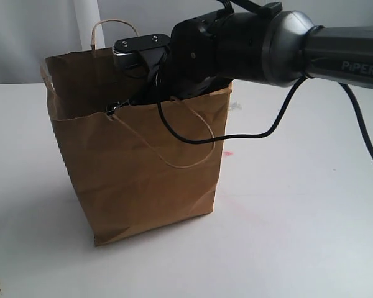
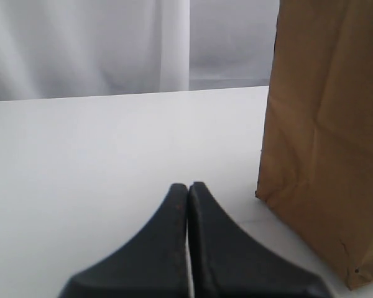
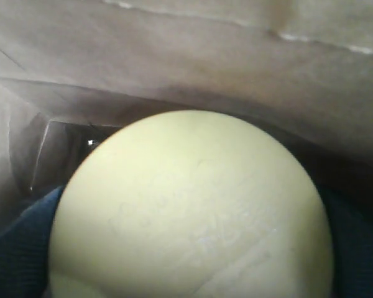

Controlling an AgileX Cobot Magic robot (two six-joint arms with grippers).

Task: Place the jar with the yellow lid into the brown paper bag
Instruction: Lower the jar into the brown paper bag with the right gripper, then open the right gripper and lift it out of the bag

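The brown paper bag (image 1: 143, 167) stands upright on the white table. My right arm (image 1: 236, 43) reaches down through its open top, and the gripper itself is hidden inside the bag. In the right wrist view the yellow-lidded jar shows only as its round yellow lid (image 3: 189, 211), filling the frame between my dark fingers (image 3: 18, 248). The bag's inner walls (image 3: 174, 56) surround it. My left gripper (image 2: 188, 189) is shut with nothing in it, well above the table beside the bag's outer wall (image 2: 323, 136). It does not show in the exterior view.
A black cable (image 1: 236, 136) hangs from the right arm across the bag's front rim. Twisted cord handles (image 1: 186, 155) droop on the front, and another handle (image 1: 112, 25) stands up at the back. The white table (image 1: 298, 217) spreads around the bag, with a white curtain (image 2: 112, 43) behind it.
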